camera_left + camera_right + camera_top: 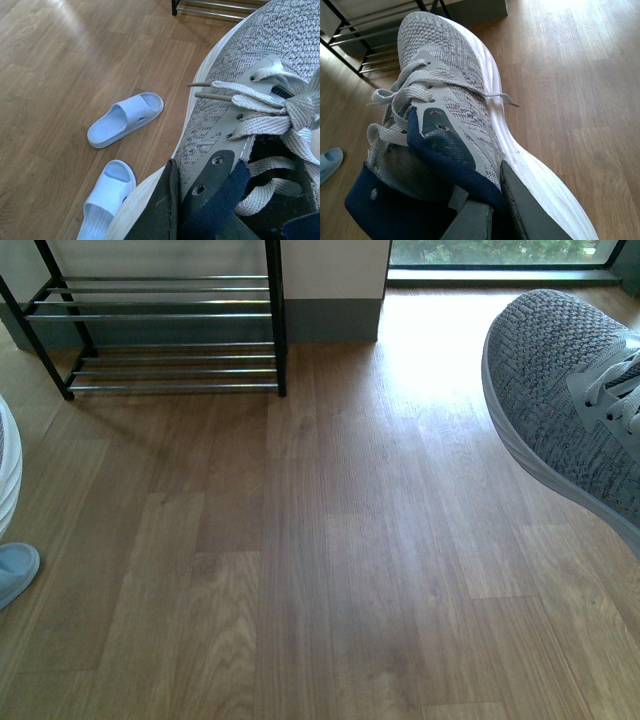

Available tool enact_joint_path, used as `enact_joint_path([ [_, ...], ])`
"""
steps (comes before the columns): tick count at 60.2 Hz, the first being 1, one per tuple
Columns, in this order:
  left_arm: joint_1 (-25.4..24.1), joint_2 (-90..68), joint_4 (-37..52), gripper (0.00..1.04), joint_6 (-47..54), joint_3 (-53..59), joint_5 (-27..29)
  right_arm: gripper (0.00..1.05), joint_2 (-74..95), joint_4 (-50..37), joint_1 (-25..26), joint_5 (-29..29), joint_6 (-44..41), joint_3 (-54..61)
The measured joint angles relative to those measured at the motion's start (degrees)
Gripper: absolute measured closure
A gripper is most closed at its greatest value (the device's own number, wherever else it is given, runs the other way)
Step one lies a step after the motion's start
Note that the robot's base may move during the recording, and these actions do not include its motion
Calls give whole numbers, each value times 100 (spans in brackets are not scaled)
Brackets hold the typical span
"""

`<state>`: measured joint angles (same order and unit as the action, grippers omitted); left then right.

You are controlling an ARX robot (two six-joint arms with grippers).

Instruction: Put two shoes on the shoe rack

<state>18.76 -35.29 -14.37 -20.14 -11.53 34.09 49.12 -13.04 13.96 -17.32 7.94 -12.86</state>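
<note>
Both hands are loaded. L hand (200,225) is clamped on the collar wall of one grey knit sneaker (260,60), w/ one finger outside by the white sole and the other seemingly down in the opening. R hand (500,215) pinches the navy collar of the second sneaker (560,390) the same way. Both shoes hang off the floor: L one at the near-left edge of the front view, R one near right w/ its toe toward the far left. I expect them to be light but floppy. The knit upper and padded collar give under the fingers, so the toe may droop or swing. The collar rim is prob the stiffest place to hold. Laces dangle loose and could snag a rod. The shoe rack (170,315) stands far left against the wall. Its thin chrome rods have gaps, so a sole must land flat across two rods or it tips. Two pale blue slides (125,120) lie apart on the wood floor (330,560) near left, below the L hand. I reckon they're off the path to the rack, and I see nothing else btwn.
</note>
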Motion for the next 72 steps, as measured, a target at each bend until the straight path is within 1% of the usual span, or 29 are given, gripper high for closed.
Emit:
enact_joint_path([
  [34,7,-2,0,103,-2,0,-50,103,0,0,7,52,0,0],
  [72,7,2,-2,103,-7,0,39,103,-11,2,-9,-70,2,0],
])
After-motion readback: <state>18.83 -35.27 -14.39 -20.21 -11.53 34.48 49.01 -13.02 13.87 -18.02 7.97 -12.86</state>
